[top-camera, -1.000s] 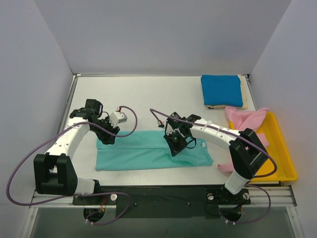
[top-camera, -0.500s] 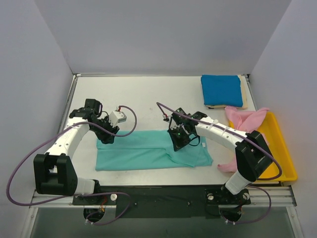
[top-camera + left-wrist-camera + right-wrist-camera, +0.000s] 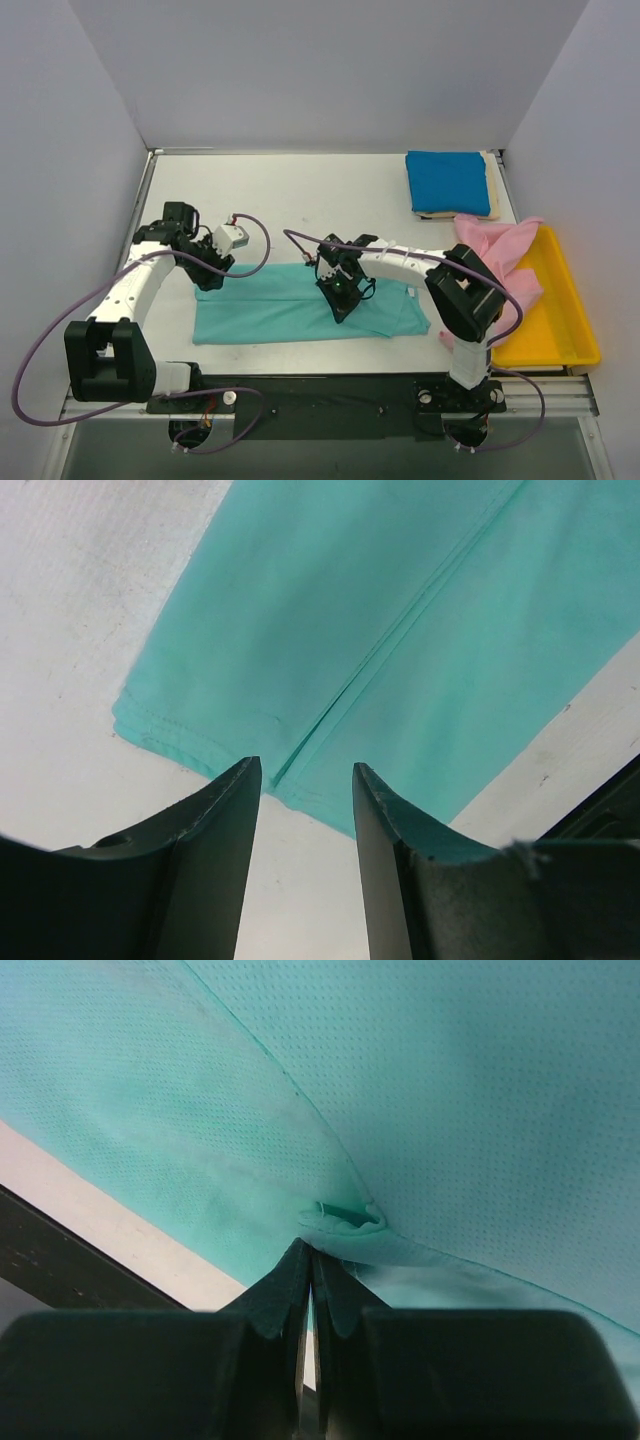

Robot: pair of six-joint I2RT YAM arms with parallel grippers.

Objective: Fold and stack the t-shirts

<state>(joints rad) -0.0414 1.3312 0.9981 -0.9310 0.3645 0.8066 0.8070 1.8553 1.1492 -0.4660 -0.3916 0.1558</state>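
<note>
Down at the near side of the table (image 3: 300, 200), the teal-green t-shirt (image 3: 265, 310) lies spread out in a long, flat band, and both arms are on it. The left pincer (image 3: 305, 772) hangs over the shirt's left end with its jaws set partly open. The hemmed edge sits right ahead of the gap, with a straight crease running away from it, and nothing is gripped. Bare table shows on either side of its fingers (image 3: 215, 850).

Over to the right pincer (image 3: 307, 1250), planted mid-shirt: its jaws are squeezed together to a sliver, and a small pucker of teal cloth bunches right at the tips, so it looks nipped. A seam line runs off diagonally beyond it.

Well beyond that pincer, off to its right at the far corner, the deep blue t-shirt (image 3: 447, 182) sits folded square on top of the cream t-shirt (image 3: 492, 205). Nearer, also to its right, the pink t-shirt (image 3: 495, 245) lies rumpled, draped over the rim of the yellow tray (image 3: 565, 320).
</note>
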